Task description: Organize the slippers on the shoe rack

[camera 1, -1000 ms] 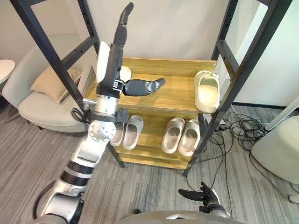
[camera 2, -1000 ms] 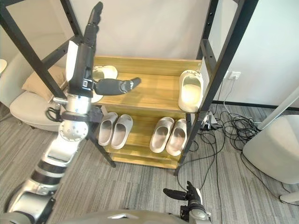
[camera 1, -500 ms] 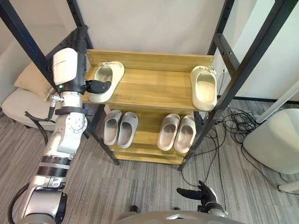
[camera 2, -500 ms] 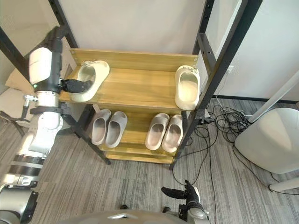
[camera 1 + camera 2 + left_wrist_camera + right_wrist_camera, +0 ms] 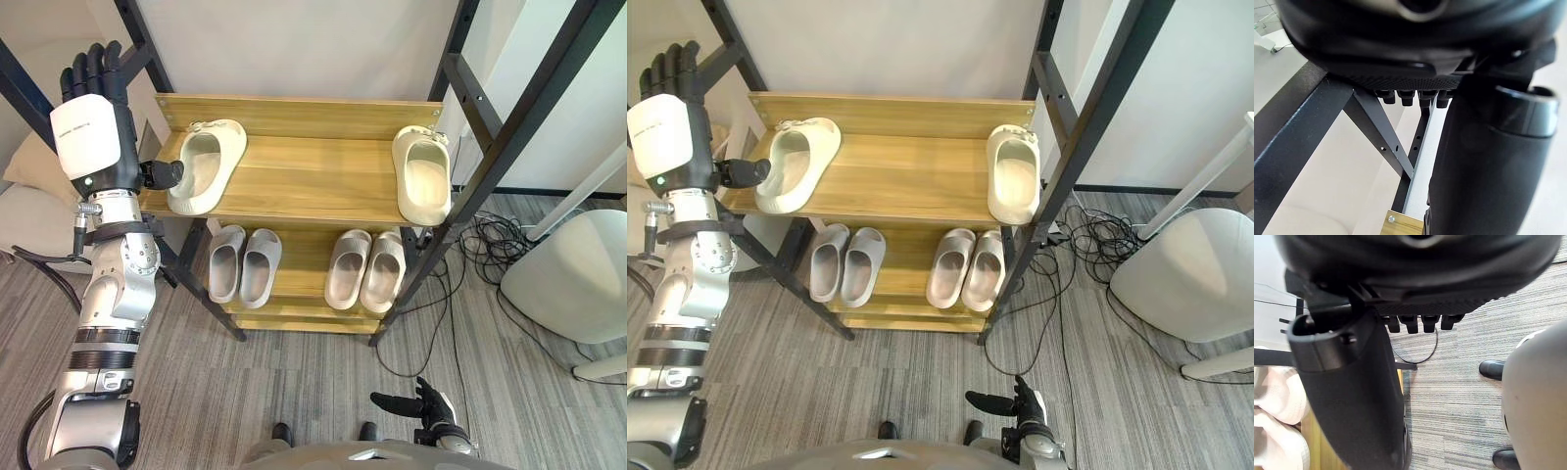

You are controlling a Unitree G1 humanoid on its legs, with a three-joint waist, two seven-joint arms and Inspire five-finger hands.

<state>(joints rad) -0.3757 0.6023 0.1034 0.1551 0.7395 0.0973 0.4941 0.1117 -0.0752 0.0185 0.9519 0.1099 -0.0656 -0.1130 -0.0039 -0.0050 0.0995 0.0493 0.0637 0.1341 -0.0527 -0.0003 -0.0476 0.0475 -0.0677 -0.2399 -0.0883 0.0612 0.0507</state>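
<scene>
On the top shelf of the shoe rack (image 5: pixel 313 184), at its left end, a cream slipper (image 5: pixel 206 166) lies slightly askew, toe toward the back wall and heel at the front edge. The left hand (image 5: pixel 86 127) is raised just to the left of it, beside the rack's black upright. Its fingers (image 5: pixel 93 69) are straight, point up and hold nothing. Its thumb (image 5: pixel 162 174) sticks out sideways toward the slipper's heel and ends just beside it; whether the two touch cannot be told.

A second cream slipper (image 5: pixel 423 176) lies at the right end of the same shelf, well apart from the first, toe to the back. The lower shelf carries four grey slippers in two pairs, a left pair (image 5: pixel 257 269) and a right pair (image 5: pixel 350 266). Each pair lies side by side with toes to the back. That makes six slippers, two above and four below.

Low over the grey carpet (image 5: pixel 294 382), the right hand (image 5: pixel 419 403) has its fingers stretched out, empty and well away from the rack. Cables (image 5: pixel 490 245) trail on the carpet to the right of the rack, near a pale rounded seat (image 5: pixel 563 284).
</scene>
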